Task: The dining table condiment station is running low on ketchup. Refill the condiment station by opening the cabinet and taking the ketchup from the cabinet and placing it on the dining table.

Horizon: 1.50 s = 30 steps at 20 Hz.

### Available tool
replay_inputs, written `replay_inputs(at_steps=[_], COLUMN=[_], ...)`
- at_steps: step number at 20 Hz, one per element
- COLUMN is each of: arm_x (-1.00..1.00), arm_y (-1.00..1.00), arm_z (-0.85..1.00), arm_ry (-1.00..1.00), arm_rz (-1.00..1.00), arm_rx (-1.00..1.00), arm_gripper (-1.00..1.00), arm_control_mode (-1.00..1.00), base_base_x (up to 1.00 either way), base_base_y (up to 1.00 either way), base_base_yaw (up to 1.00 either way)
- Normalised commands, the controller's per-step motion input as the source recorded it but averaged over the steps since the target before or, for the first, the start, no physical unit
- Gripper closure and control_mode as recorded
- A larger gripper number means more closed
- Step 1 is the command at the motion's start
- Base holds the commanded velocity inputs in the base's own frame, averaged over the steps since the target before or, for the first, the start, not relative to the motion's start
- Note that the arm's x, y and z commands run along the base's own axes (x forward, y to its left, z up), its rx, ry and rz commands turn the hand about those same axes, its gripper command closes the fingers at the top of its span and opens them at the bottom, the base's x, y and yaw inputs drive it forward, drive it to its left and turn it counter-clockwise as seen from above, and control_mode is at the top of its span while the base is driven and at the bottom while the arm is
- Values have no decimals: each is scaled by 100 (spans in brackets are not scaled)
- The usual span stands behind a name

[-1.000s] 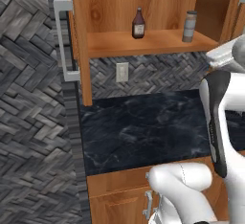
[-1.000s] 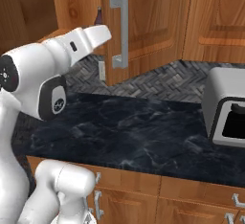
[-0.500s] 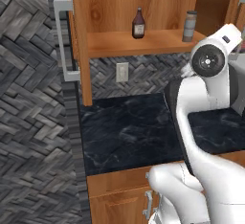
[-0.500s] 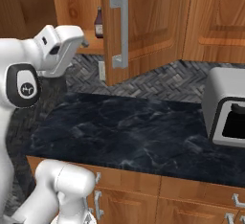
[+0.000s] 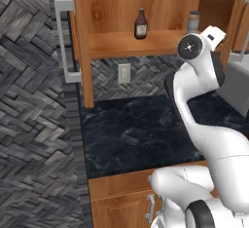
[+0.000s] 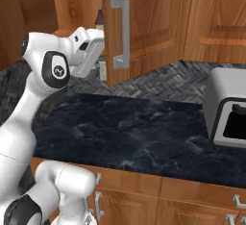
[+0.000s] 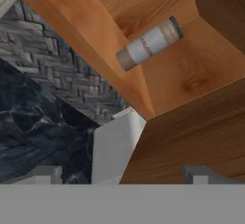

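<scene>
Small dark maroon-brown ketchup bottle is standing on the shelf of the open reddish-brown wooden wall cabinet, waiting to be picked.

The tool is gaping wide with nothing in it, facing the tall grey cylindrical can at the shelf's other end. Here's the danger: closing on that can would be grabbing the wrong item, and the open door hanging just beside the arm could be getting clipped. Below, the black marble bench is lying well under the shelf.
</scene>
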Motion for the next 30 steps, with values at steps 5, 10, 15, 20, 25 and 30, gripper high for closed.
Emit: replay_inputs(at_steps=[5, 10, 15, 20, 25, 30], arm_x=[-8, -11, 0, 0, 0, -6], arm_y=[-100, -100, -100, -92, -35, 39], arm_z=[-9, -2, 0, -1, -3, 2], arm_ry=[0, 0, 0, 3, 0, -25], arm_rz=[-1, -3, -1, 0, -3, 0], arm_rx=[0, 0, 4, 14, 5, 0], arm_gripper=[-100, -100, -100, -100, -100, -100], arm_control_mode=[-100, -100, -100, -100, -100, -100], base_base_x=[0, 0, 0, 0, 0, 0], base_base_y=[0, 0, 0, 0, 0, 0], base_base_yaw=[0, 0, 0, 0, 0, 0])
